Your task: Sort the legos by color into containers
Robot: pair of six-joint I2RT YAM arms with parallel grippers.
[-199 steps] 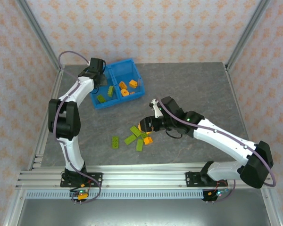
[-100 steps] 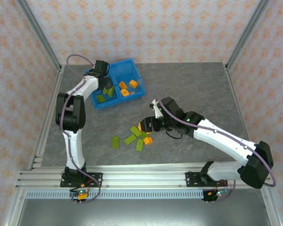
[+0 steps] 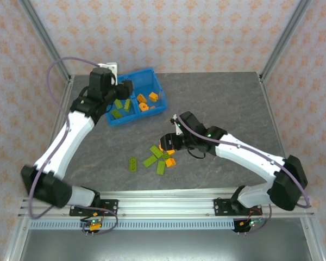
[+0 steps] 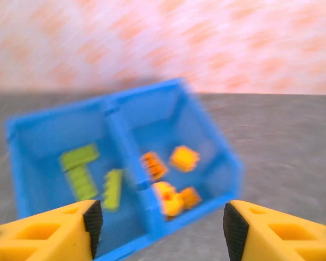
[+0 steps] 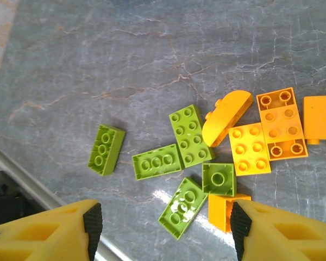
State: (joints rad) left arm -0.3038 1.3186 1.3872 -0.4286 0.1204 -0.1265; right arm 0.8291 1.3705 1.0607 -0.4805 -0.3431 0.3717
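Both wide, empty. L gripper [image 4: 161, 223] near far-left blue plastic bin [image 4: 49, 136]; pick step: I must lower R gripper [image 5: 164, 220] onto olive-green studded brick [image 5: 183, 200].

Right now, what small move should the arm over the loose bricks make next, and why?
Probably lower the right tool straight down and close it on the green brick lying just beneath it. The tool hovers open and empty above that brick, and green bricks already sit in the bin's left compartment, so this one likely belongs there.
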